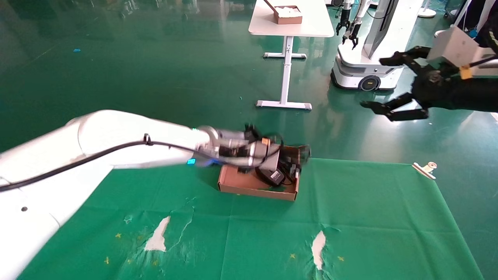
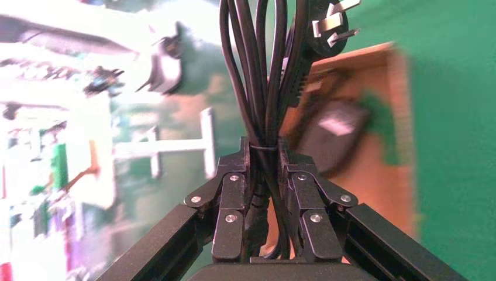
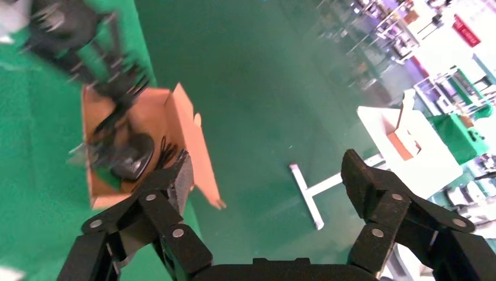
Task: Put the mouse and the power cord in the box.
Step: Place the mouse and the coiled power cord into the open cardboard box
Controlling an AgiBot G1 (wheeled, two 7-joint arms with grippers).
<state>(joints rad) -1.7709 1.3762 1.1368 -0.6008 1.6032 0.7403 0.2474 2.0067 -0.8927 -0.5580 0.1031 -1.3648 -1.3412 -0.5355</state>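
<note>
The brown cardboard box (image 1: 241,182) sits on the green cloth, near the far edge of the table. The black mouse (image 1: 274,175) with its pale sticker lies inside it, also seen in the left wrist view as the mouse (image 2: 335,133) on the box floor (image 2: 380,193). My left gripper (image 1: 290,157) hangs over the box's right part, shut on the power cord (image 2: 257,70); the looped bundle runs between the fingers (image 2: 231,199) and its plug (image 2: 332,26) hangs beyond them. My right gripper (image 1: 375,82) is raised far right, open and empty, seeing the box (image 3: 187,123) from afar.
A white table (image 1: 311,27) with a smaller box of white contents (image 1: 288,14) stands behind, beside another robot (image 1: 362,66). A clip (image 1: 426,169) holds the cloth's far right corner. Torn pale patches (image 1: 157,237) mark the cloth near me.
</note>
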